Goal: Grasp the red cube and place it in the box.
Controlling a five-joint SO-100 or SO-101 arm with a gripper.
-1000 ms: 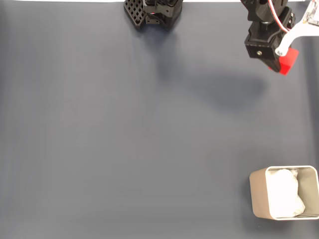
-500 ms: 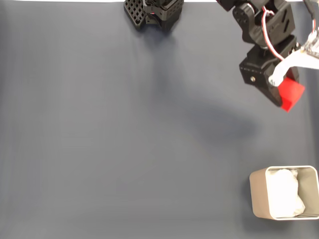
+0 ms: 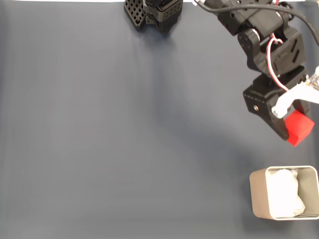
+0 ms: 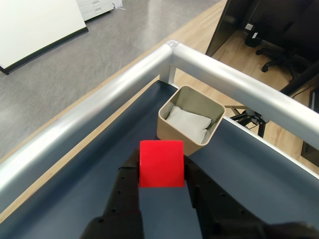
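The red cube sits clamped in my jaws, lifted off the desk. In the fixed view it hangs near the right edge of the picture, tilted so one corner points down and to the right, above and apart from the box. In the wrist view the red cube shows one flat face toward the camera, held from both sides by my black fingers, with my jaws closed narrowly against its left and right faces. Both fingers in the fixed view are black; a white bracket on the gripper is by the cube's upper left edge.

The box stands at the lower right corner of the desk in the fixed view, upright, its beige walls rounded at the corners and its right side cut by the picture's edge. Crumpled white paper lies inside it. In the wrist view the box is just beyond the cube, close to the corner where two silver rails of the desk frame meet, and the white paper lies within its walls.

The desk has a dark grey-blue covering. My arm's black base stands at the top edge of the fixed view, well apart from the box. Beyond the rails in the wrist view are a grey floor and an office chair.
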